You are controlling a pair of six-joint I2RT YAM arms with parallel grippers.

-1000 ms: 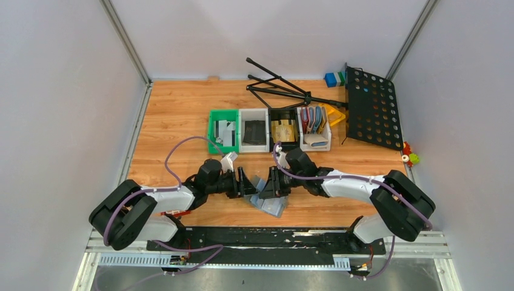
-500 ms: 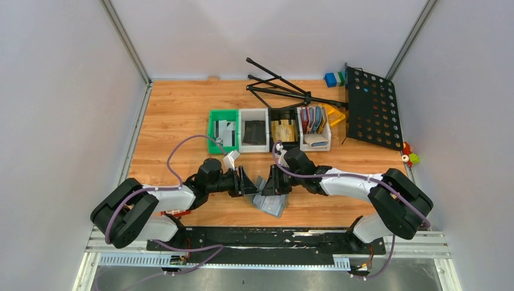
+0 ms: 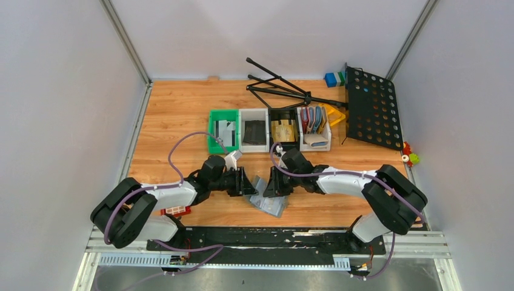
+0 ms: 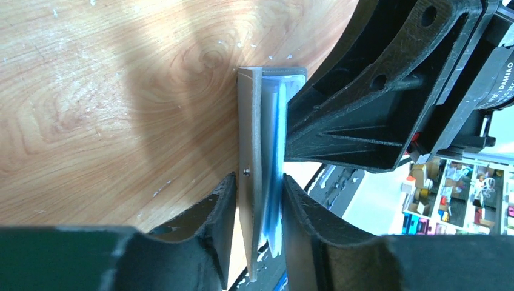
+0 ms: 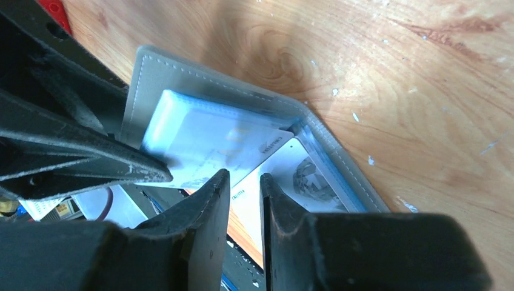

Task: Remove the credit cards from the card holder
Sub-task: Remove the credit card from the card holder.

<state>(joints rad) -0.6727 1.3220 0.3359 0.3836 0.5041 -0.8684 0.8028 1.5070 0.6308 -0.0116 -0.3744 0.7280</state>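
The grey-blue card holder (image 3: 271, 204) lies half open on the wood between my two grippers. Its left flap (image 4: 250, 133) stands on edge, and my left gripper (image 4: 259, 179) (image 3: 248, 185) is closing on it, one finger by the grey cover and the other by the bluish pocket. A pale credit card (image 5: 200, 136) sits in that flap's pocket. A white printed credit card (image 5: 303, 173) lies in the other half. My right gripper (image 5: 244, 177) (image 3: 274, 185) hovers right over the fold with its jaws a narrow slit apart; the white card shows between them.
A row of small bins stands behind: green (image 3: 213, 130), white (image 3: 253, 145), black (image 3: 283, 113), and a white one (image 3: 315, 145) with upright red and blue holders. A black perforated music stand (image 3: 373, 109) and its legs (image 3: 279, 88) lie at the back right.
The left jaws have narrowed around the holder's flap. The right gripper has come down and shifted slightly, and the right jaws have widened a little.
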